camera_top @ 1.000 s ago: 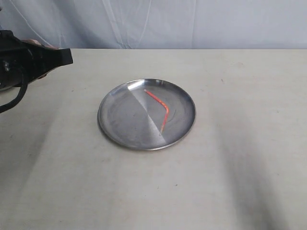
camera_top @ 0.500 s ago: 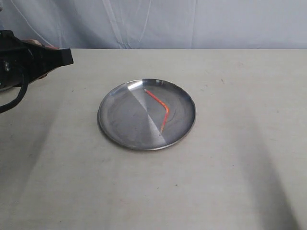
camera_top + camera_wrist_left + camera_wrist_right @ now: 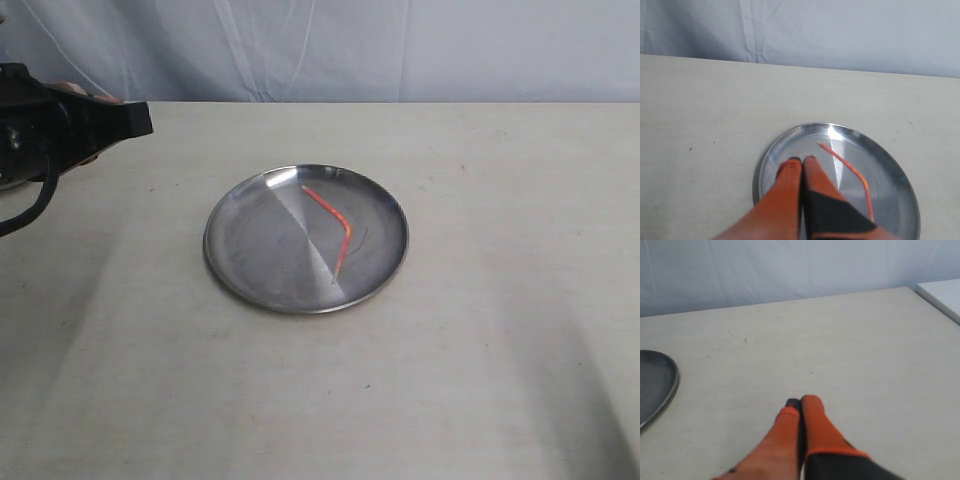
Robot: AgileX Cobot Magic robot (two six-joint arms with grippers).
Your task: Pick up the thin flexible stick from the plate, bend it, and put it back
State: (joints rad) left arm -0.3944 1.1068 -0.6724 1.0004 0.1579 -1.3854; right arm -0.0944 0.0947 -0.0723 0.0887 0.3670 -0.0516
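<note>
The round silver plate (image 3: 260, 250) lies in the middle of the table. On its right half rests the thin red-orange stick (image 3: 337, 222), bent into an angle. In the left wrist view the stick (image 3: 850, 170) lies on the plate (image 3: 890, 165) just beside my left gripper (image 3: 801, 161), whose orange fingers are pressed together and hold nothing. That arm's black body (image 3: 60, 130) shows at the far left edge of the exterior view. My right gripper (image 3: 801, 402) is shut and empty over bare table, with the plate's rim (image 3: 674, 377) off to one side.
A pale cloth backdrop (image 3: 330, 50) hangs behind the table's far edge. A white slab's corner (image 3: 942, 295) shows at the edge of the right wrist view. The tabletop around the plate is bare beige.
</note>
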